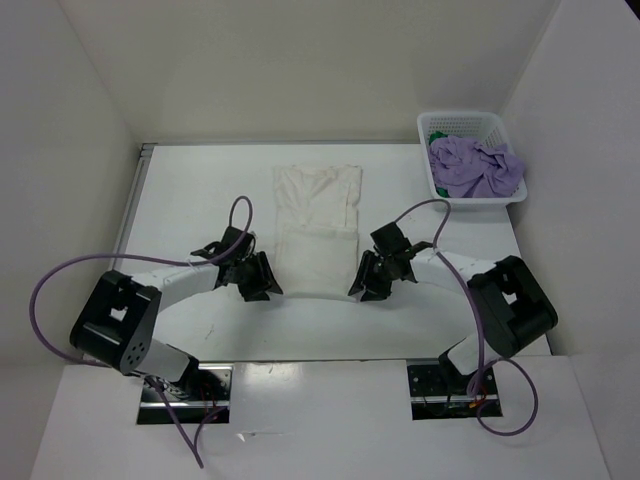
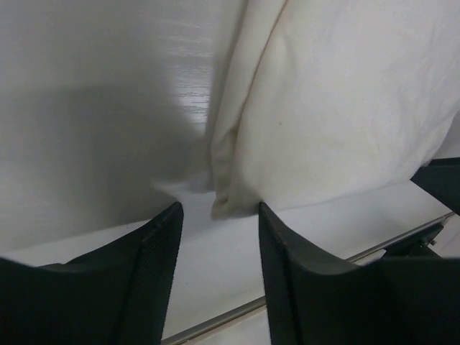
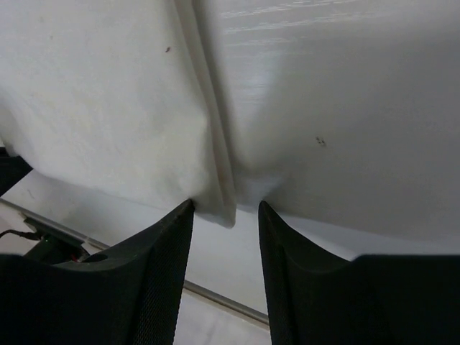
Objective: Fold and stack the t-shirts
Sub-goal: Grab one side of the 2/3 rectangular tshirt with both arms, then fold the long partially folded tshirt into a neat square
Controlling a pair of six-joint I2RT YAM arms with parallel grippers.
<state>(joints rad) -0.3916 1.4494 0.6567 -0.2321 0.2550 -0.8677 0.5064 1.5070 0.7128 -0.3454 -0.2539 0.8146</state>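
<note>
Closest in, on the left: the left gripper [image 1: 268,284]. Stands open, two black fingers [image 2: 154,259] apart, holds nothing. Points at the near left corner of the white t-shirt [image 1: 315,225]. In the left wrist view, that corner just ahead of the fingertips, down on the white table [image 1: 200,200]. Touching or not: cannot tell.

On the right, much the same: the right gripper [image 1: 360,286]. Open too, fingers [image 3: 151,273] spread, nothing pinched. Sits at the near right corner of the white t-shirt. In the right wrist view, the tip of that corner just between the fingertips.

Between the two grippers and on past them: the white t-shirt. Lies flat in the middle of the table, folded into a long narrow shape, runs from near to far. Looks a bit wrinkled at the far end.

Far back on the right: a white basket [image 1: 470,122] at the table's corner. Holds the lilac t-shirt [image 1: 478,168], all bunched up. Under it, at the near left side, a tiny bit of the green t-shirt [image 1: 439,190].
</note>
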